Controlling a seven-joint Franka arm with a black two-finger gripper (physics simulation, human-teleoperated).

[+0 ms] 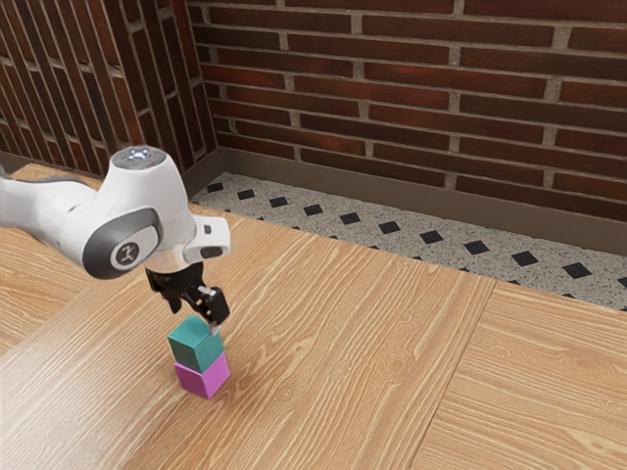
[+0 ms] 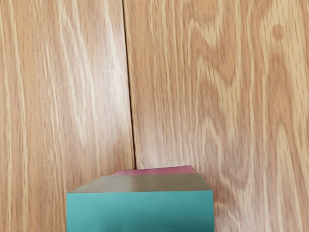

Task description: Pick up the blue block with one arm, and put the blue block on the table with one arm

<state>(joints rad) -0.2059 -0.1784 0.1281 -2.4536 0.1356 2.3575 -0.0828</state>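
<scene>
Blue block: here it is, a teal-blue cube [image 1: 192, 349] sitting up on the pink block, so we have it one level above the counter and directly beneath our end effector [image 1: 199, 315].
Pink block: underneath, its magenta sides [image 1: 203, 379] showing below the blue one; it rests on the counter, and the two blocks meet slightly out of line.
End effector: right down at the blue block, its black parts overlapping the cube's upper edge in the exterior view; whether we have a grip on it or are spread around it, we cannot tell.
Arm: white with grey joint covers [image 1: 127, 242], coming in from the exterior view's left, and we have the hand pointing down over the stack.
Wrist view: the blue block looms large and close to the hand, a grey-brown face catching the light, with a sliver of the pink block peeking out past it; a dark seam in the wood runs up to the pair.
Counter: pale, streaky wood grain [image 1: 343, 382], seams between its panels.
Backdrop: beyond the counter we see a speckled strip with black diamonds [image 1: 392, 228], then dark red brick walls [image 1: 392, 78] meeting in a corner.
</scene>
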